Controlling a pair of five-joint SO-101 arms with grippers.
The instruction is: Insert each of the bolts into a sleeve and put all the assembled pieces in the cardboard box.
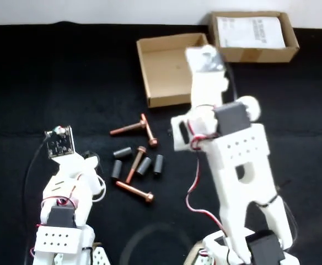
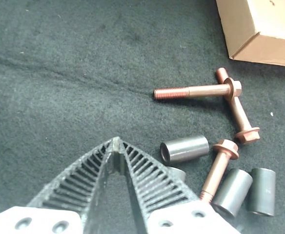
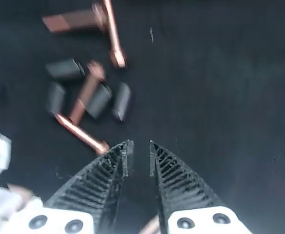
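Note:
Several copper bolts (image 1: 134,190) and dark grey sleeves (image 1: 122,151) lie loose on the black cloth, none of them joined. The open cardboard box (image 1: 150,83) stands behind them with nothing in it. In the left wrist view my left gripper (image 2: 117,142) is shut with nothing in it, a short way from a sleeve (image 2: 184,148) and a bolt (image 2: 219,165). My right gripper (image 3: 139,146) hangs above the cloth, open by a narrow gap and holding nothing, with the nearest bolt (image 3: 81,134) just beside its fingertips. The left arm (image 1: 67,187) is at the front left and the right arm (image 1: 232,154) rises at the right.
A second cardboard box (image 1: 285,38) with a printed sheet in it stands at the back right. The cloth's far edge meets a white wall. Bare cloth lies to the left of the pile and in front of it.

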